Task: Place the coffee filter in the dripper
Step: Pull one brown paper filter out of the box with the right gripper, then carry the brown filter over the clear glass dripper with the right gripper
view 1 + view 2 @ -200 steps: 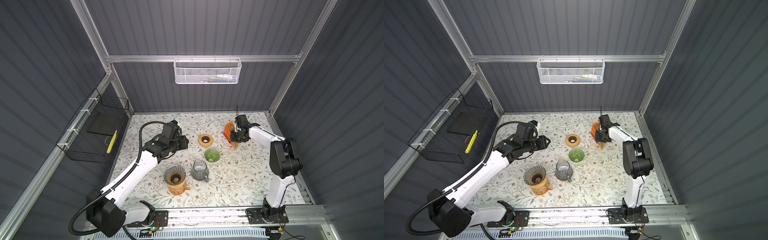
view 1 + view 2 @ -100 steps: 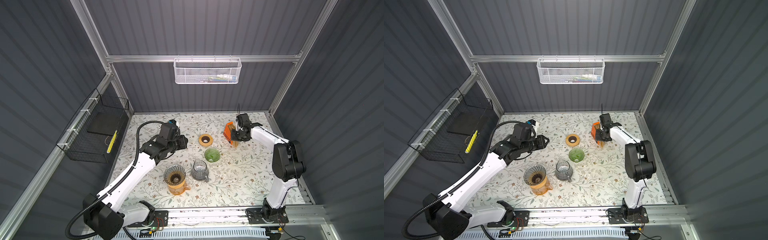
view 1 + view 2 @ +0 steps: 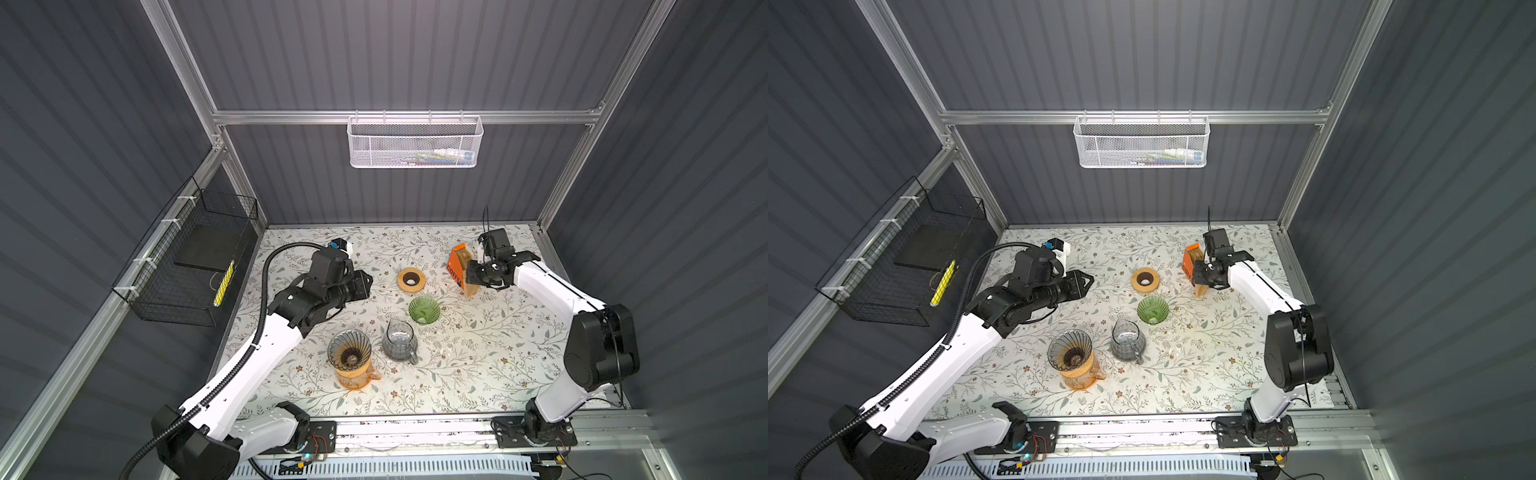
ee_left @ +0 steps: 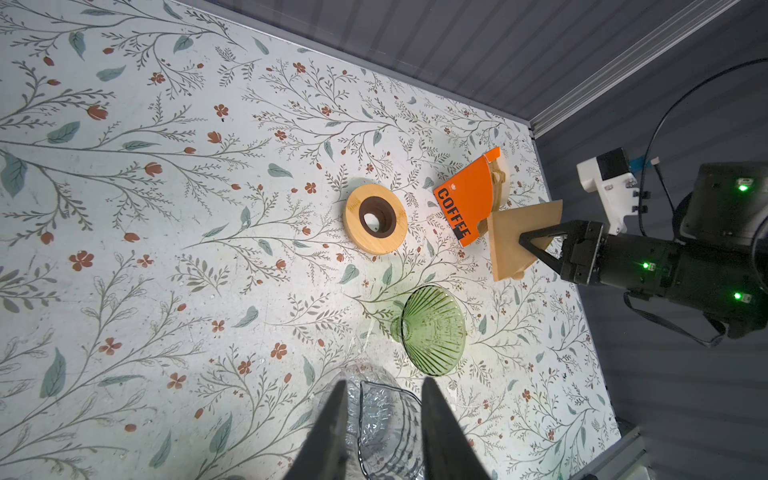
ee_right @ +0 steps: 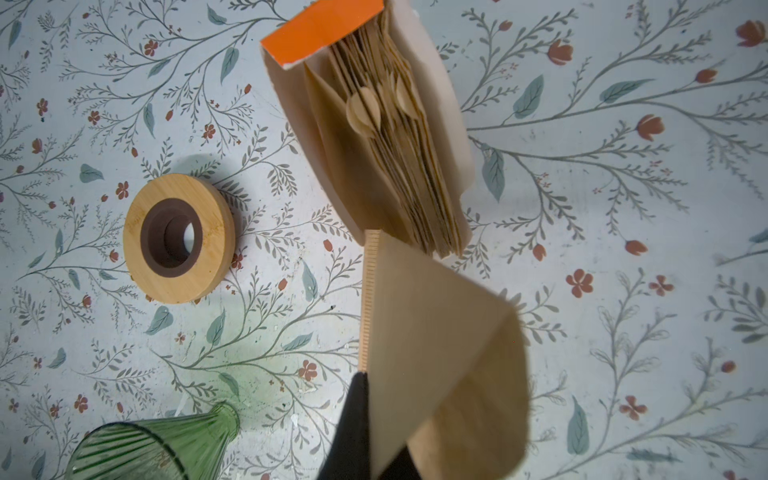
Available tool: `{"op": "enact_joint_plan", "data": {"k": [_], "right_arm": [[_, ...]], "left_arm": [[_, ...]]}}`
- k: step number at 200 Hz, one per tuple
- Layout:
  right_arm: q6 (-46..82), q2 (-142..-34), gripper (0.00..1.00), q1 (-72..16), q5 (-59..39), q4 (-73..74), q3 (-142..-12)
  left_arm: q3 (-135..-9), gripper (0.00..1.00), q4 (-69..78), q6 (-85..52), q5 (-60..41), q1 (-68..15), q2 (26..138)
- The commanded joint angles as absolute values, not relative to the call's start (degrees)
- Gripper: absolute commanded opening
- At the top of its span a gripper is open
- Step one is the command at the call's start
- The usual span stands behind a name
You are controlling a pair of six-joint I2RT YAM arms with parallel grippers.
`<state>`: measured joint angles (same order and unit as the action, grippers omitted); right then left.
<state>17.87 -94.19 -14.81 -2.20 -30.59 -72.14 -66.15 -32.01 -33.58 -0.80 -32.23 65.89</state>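
Filter [image 3: 469, 289] shows in both top views as a tan sliver under the right gripper [image 3: 478, 274], just beside the orange box [image 3: 456, 266] and clear of both drippers. The jaws are too small there to read. The left gripper [image 3: 362, 285] hangs over bare table [image 3: 478, 353], well apart from the ring [image 3: 411, 279], green dripper [image 3: 424, 309], carafe [image 3: 400, 343] and brown dripper [image 3: 349, 356]. That last one sits on an amber jug [image 3: 358, 377], seen only in these views.

From the left wrist, the filter [image 4: 515, 241] is a flat fan. The right gripper [image 4: 525, 240] is clamped on its curved edge, in the air. Whether its corner touches the box [image 4: 465, 203] I cannot tell. The left fingers [image 4: 332, 428] stand partly apart and grasp nothing. The carafe [image 4: 382, 415] only shows behind the gap, and the frame edge cuts the fingers off.

From the right wrist, the filter [image 5: 436, 353] fills the lower middle, partly blurred. One black finger [image 5: 353, 424] lies in front of it, and the other is mostly hidden behind the paper. Only this view looks into the box [image 5: 328, 29], where more filters stand packed. The green dripper [image 5: 158, 449] is cut off at the corner.
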Motion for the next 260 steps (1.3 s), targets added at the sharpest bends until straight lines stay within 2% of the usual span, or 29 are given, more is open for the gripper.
{"op": "enact_joint_plan", "data": {"k": [1,62,129,164,203,260], "right_arm": [[18.8,-91.7,0.00,-15.4,-1.8,-32.5,-70.3],[19.0,-84.6,0.00,-19.1,0.0,-38.5,-70.1],[17.7,-77.0,0.00,-31.9,-0.6,-46.0,-79.9],[15.5,-79.8,0.00,-40.0,-0.8,-52.7,-89.1],[14.5,-83.7,0.00,-48.6,-5.7,-57.1,-95.5],[13.6,-94.4,0.00,-60.5,-7.2,-60.1,-105.2]], "left_arm": [[-64.6,0.31,-33.6,-33.3,0.1,-32.3,64.1],[-63.6,0.31,-38.6,-32.8,2.6,-32.3,61.1],[-70.5,0.27,-59.9,-34.9,15.4,-32.4,57.0],[-71.8,0.27,-68.3,-38.7,17.5,-32.4,52.0],[-75.0,0.27,-79.5,-40.6,18.3,-32.4,50.0],[-79.8,0.28,-87.5,-41.1,17.3,-32.3,49.0]]}}
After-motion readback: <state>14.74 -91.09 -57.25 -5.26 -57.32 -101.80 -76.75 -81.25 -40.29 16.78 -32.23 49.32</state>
